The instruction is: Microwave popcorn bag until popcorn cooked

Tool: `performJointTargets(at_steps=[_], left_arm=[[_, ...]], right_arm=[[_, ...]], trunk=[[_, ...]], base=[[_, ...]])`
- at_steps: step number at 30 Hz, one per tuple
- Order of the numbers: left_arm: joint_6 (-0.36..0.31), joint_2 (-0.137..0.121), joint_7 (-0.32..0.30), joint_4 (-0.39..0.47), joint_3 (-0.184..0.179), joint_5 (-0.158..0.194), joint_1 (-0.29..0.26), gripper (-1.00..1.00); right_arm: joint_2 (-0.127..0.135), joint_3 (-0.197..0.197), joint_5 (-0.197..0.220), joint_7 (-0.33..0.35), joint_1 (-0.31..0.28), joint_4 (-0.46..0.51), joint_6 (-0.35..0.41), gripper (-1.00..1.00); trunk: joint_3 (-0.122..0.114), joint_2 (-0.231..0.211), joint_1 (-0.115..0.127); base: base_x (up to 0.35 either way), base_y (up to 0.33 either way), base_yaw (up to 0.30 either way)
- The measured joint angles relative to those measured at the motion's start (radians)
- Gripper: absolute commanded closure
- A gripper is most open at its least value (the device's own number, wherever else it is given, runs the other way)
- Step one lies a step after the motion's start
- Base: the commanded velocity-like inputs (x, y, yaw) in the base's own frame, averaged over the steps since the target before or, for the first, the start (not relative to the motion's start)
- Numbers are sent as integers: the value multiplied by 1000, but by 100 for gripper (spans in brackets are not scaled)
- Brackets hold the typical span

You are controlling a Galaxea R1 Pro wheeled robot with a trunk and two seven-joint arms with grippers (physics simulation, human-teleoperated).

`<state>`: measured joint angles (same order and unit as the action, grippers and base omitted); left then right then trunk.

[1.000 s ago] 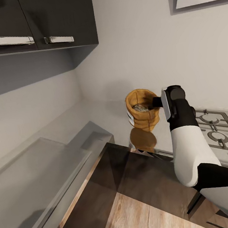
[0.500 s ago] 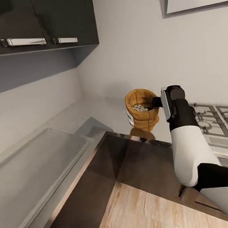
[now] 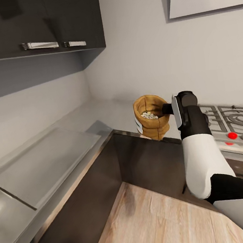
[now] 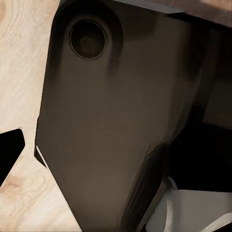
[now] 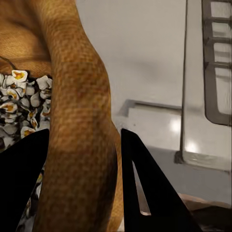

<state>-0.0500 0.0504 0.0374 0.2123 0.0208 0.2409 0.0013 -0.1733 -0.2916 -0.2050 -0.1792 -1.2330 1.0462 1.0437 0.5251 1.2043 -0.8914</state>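
Whole head view swung since a second ago: upper cabinets (image 3: 34,23) slid right, gas hob (image 3: 233,121) with its red knob (image 3: 232,135) come further in, more wooden floor (image 3: 162,220) showing below the dark cabinet fronts. Reads as the base and camera turning, not the things moving. Popcorn bag (image 3: 151,117) kept at the same spot beside the right gripper (image 3: 168,109), hanging off the countertop (image 3: 46,163) and above its front edge, no reflection beneath it now. Judged as carry under way, with the microwave yet to be found.

Right gripper pinching the bag's rolled rim: in the right wrist view one dark finger (image 5: 21,186) inside over the whitish kernels, the other (image 5: 150,188) outside, tan wall (image 5: 82,145) between them. Left gripper's state cannot be told from its wrist view, dark panel only.

Bag upright, mouth up and tipped slightly toward the camera, long axis near vertical, white label patch facing left
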Motion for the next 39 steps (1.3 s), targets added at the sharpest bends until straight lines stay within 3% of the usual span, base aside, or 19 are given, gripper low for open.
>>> performJointTargets(at_steps=[19,30,39], left_arm=[[0,-2,0,0,-2,0,0,-100],[0,-2,-1,0,-2,0,0,-100],[0,-2,0,0,-2,0,0,-100]], right_arm=[[0,0,-2,-3,0,-13,0,100],[0,-2,1,-12,0,-228,0,100],[0,-3,-10,-5,-1,-254,1,100]], trunk=[[-29,0,1],[-47,0,1],[-61,0,1]], base=[[-9,0,0],[0,0,0],[0,0,0]])
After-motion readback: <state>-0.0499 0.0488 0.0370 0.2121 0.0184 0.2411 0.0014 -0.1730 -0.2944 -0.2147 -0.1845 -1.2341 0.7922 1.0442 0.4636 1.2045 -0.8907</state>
